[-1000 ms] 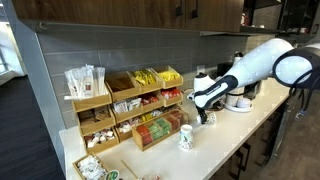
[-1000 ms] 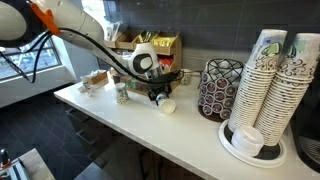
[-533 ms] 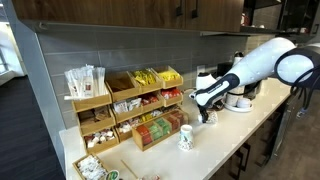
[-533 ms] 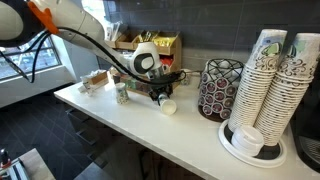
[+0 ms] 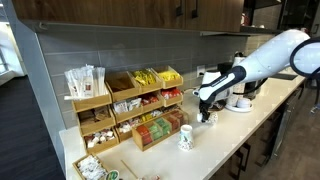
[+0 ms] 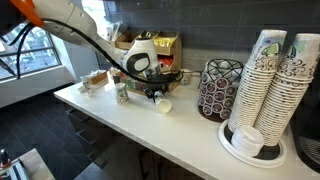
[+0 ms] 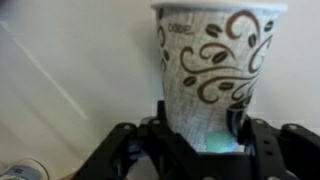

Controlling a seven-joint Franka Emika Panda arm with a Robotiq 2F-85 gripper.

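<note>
The gripper (image 7: 200, 140) has closed in narrow on the lower end of a paper cup (image 7: 210, 70), one finger (image 7: 152, 135) pressed to each side. The cup is white with brown swirls and a line of small print under its rolled rim. It widens away from the fingers, and its mouth points away from the wrist. Its base is hidden between the jaws, and a green glint there is too blurred to name.

The pale counter (image 7: 60, 90) lies behind it. In an exterior view the cup (image 6: 163, 104) shows as a small pale shape low on the counter (image 6: 150, 135) just under the gripper (image 6: 155, 97), apparently on its side. It is too small to be sure.

Farther off, a wire basket (image 6: 222, 88) stands near a tall stack of cups (image 6: 270, 80), which is cut off at the frame's edge.
</note>
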